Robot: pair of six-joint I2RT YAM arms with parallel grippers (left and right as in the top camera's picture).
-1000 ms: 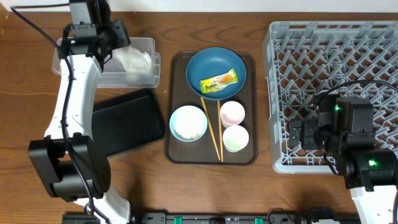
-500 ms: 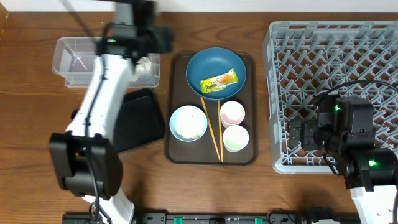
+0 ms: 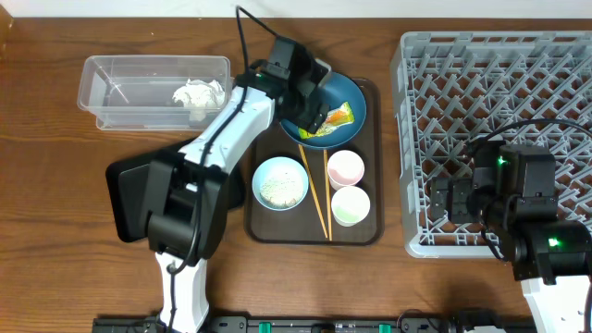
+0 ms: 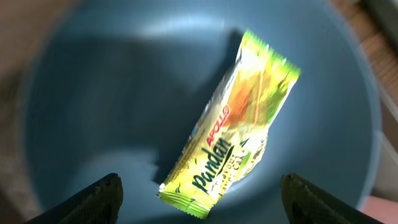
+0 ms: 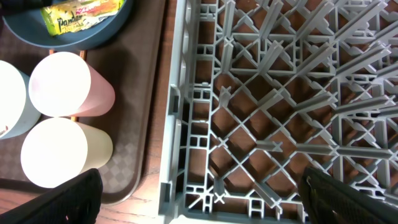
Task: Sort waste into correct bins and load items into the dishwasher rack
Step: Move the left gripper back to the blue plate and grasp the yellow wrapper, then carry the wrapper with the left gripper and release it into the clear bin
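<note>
My left fingers (image 4: 99, 199) are spread over the yellow-orange snack wrapper (image 4: 233, 134) in the dark-blue plate-bowl (image 4: 112, 106), gripping nothing. Crumpled white tissue (image 3: 199, 92) already in clear plastic tub (image 3: 111, 69); grey pegged rack (image 3: 499, 55) empty. My right fingers (image 5: 68, 199) are spread, idle.

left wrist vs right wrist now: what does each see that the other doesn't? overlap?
Left wrist only: the snack wrapper seen whole, lying in the dark-blue plate. Right wrist only: the dishwasher rack, the pinkish cup and greenish cup on the brown tray, an edge of the light-blue bowl, the open right gripper. Both: the open left gripper, wrapper and plate, though the right wrist catches only part of each, top-left.
</note>
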